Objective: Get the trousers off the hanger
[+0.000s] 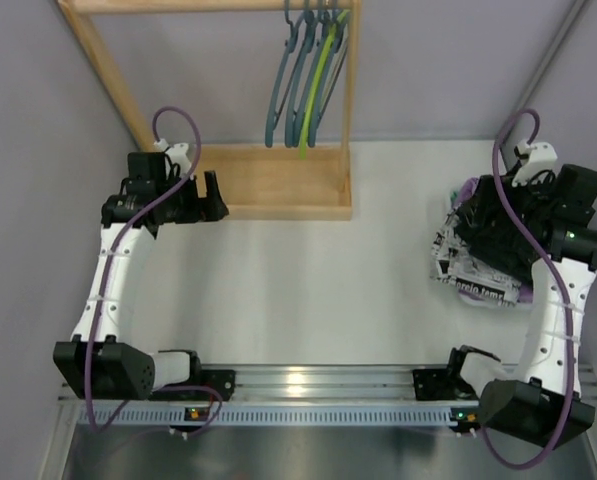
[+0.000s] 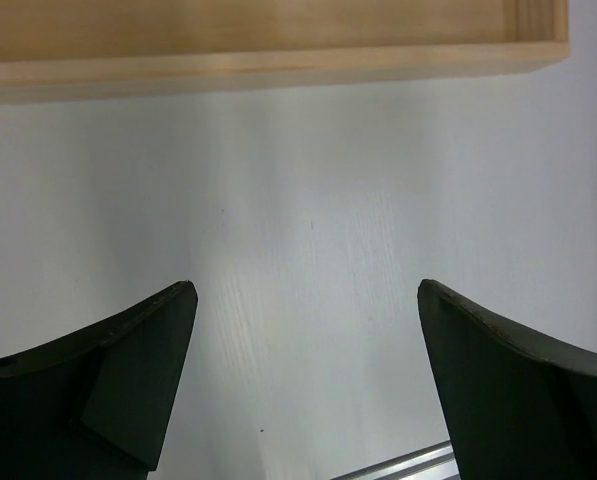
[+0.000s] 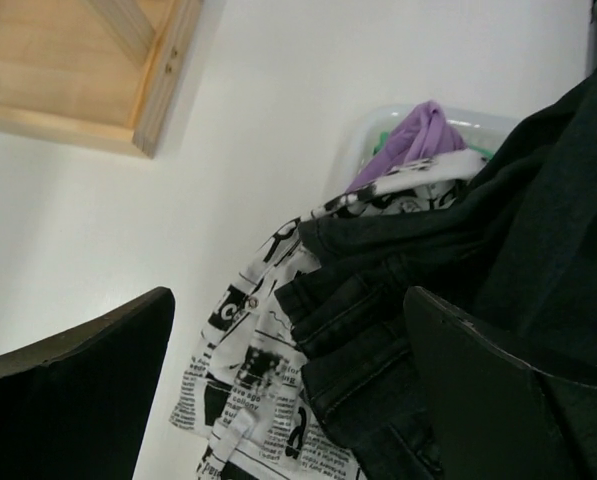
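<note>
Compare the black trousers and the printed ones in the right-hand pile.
The black trousers are plain dark cloth; the printed trousers are white with dense black print. The black trousers lie on top; the printed trousers lie under them, spilling out onto the table. Both are limp, crumpled and off the hangers.

Trousers [image 1: 466, 283] in a heap on table's [image 1: 318, 300] right; hangers [image 1: 303, 80] on rack [image 1: 278, 185] behind-left.
</note>
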Robot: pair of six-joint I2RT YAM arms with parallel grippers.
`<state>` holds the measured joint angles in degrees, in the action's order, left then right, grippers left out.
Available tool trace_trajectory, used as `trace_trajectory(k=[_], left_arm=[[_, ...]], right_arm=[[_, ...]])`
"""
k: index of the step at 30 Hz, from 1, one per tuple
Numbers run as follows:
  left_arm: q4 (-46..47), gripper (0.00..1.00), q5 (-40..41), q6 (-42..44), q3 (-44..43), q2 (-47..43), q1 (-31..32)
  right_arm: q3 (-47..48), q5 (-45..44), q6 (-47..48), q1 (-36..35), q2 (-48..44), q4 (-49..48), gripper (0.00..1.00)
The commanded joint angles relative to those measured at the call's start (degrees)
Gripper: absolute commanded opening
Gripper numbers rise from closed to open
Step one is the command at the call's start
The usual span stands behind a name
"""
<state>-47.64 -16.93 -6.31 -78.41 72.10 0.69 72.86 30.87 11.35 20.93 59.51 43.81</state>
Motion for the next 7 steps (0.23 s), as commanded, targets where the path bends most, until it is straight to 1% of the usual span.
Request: trace_trajectory(k=[1, 4, 7], left_arm=[[-3.4, 0.99, 2.5, 4.0, 1.9, -0.8, -0.3], [-3.3, 0.99, 2.4, 4.1, 3.0, -2.0, -0.3], [-3.4, 0.99, 3.2, 4.9, 3.0, -2.7, -0.3]], right_arm=[[-3.3, -1.1, 3.1, -4.4, -2.1, 1.2, 0.99], [-5.9, -3.7, 3.3, -8.5, -4.1, 0.6, 0.99], [-6.8, -4.9, 3.5, -11.1, -5.1, 0.6, 0.99]])
